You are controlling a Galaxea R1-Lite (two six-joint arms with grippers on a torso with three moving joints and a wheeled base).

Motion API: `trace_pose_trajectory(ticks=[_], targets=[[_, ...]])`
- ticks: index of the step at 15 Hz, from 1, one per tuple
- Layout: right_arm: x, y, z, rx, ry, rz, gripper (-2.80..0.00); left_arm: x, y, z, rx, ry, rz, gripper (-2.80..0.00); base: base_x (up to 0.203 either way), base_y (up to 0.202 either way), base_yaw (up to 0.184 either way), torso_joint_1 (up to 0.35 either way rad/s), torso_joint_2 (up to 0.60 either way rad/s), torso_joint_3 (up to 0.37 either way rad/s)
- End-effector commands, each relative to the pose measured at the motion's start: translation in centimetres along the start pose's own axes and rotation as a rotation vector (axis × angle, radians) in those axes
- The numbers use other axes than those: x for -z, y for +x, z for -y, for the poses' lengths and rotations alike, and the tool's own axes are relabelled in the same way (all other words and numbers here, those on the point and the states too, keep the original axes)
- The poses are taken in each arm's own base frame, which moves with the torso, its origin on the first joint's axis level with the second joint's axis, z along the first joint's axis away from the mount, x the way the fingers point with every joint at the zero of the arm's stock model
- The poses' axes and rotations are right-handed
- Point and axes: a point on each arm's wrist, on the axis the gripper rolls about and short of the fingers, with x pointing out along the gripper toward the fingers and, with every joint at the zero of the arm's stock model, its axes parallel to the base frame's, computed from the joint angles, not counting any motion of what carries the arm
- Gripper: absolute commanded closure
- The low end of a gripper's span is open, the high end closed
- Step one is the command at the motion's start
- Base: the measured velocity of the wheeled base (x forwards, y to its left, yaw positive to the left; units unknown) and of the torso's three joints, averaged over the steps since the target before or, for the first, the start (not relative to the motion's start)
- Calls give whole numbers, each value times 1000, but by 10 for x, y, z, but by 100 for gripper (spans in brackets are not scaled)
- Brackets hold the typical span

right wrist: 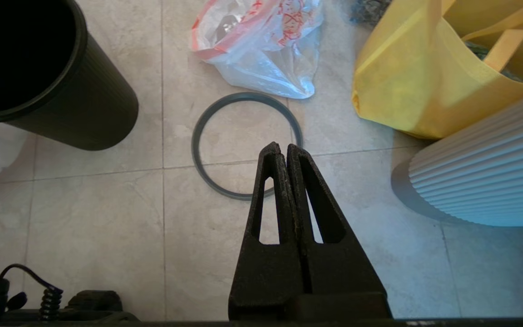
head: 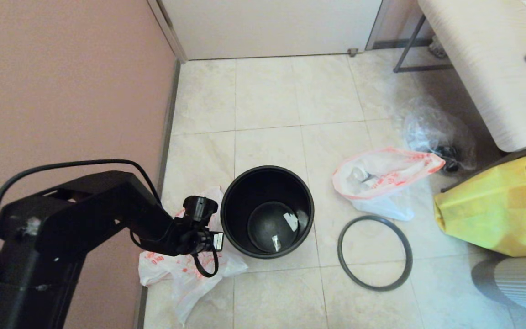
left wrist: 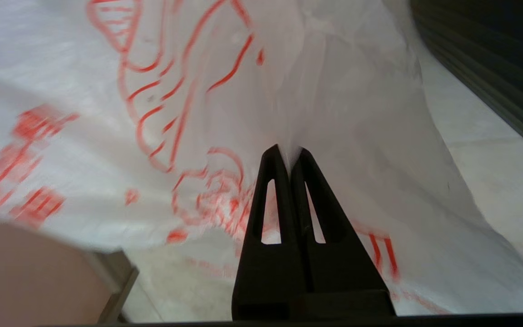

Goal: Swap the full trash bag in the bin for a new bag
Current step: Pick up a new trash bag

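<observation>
A: Where's the new bag [head: 185, 274]?
B: On the floor left of the bin [head: 267, 211], against the wall [head: 62, 82]. We have the left gripper [left wrist: 288, 152] pinched on a fold of it; the film is drawn up into the closed tips, red print all around.
A: Bin state?
B: Upright, no liner. We see only a couple of white scraps on its bottom. Its ring [head: 375, 253] lies flat on the tiles to the right, apart from the bin.
A: Full bag?
B: The full bag [head: 381, 178] lies on its side right of the bin, just beyond the ring, pink rim facing the bin, bottles showing through.
A: Right side?
B: Right gripper [right wrist: 286, 147] hangs above the ring with its jaws together, holding nothing. Not visible from the head.
A: Clutter?
B: Yellow bag [head: 500, 205] far right, clear bag [head: 432, 130] behind the full one, under the bench [head: 482, 59] edge. A ribbed white object [right wrist: 484, 168] sits beside the yellow bag.
</observation>
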Motion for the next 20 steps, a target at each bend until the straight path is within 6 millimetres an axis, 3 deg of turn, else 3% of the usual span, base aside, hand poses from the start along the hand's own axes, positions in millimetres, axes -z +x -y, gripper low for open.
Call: trace_pose_trajectory(ticks=[1, 6, 7, 9, 13, 14, 17, 20], targets=[[0, 0, 0, -1, 0, -1, 0, -10, -32, -6, 4, -13, 48, 0, 0, 0, 0, 0, 0, 0], [0, 0, 0, -1, 0, -1, 0, 0, -106, -15, -18, -1, 98, 0, 0, 0, 0, 0, 0, 0], [0, 0, 0, -1, 0, -1, 0, 6, -112, -12, -19, 13, 90, 0, 0, 0, 0, 0, 0, 0], [0, 0, 0, -1, 0, -1, 0, 16, -97, -7, -30, 2, 43, 0, 0, 0, 0, 0, 0, 0], [0, 0, 0, -1, 0, -1, 0, 48, -26, 5, -62, -33, -98, 0, 0, 0, 0, 0, 0, 0], [0, 0, 0, -1, 0, -1, 0, 49, -11, 8, -53, -44, -99, -280, 0, 0, 0, 0, 0, 0], [0, 0, 0, -1, 0, -1, 0, 38, 20, 13, 148, -91, -104, -280, 0, 0, 0, 0, 0, 0], [0, 0, 0, -1, 0, -1, 0, 35, 34, 8, 245, -80, -99, -280, 0, 0, 0, 0, 0, 0]])
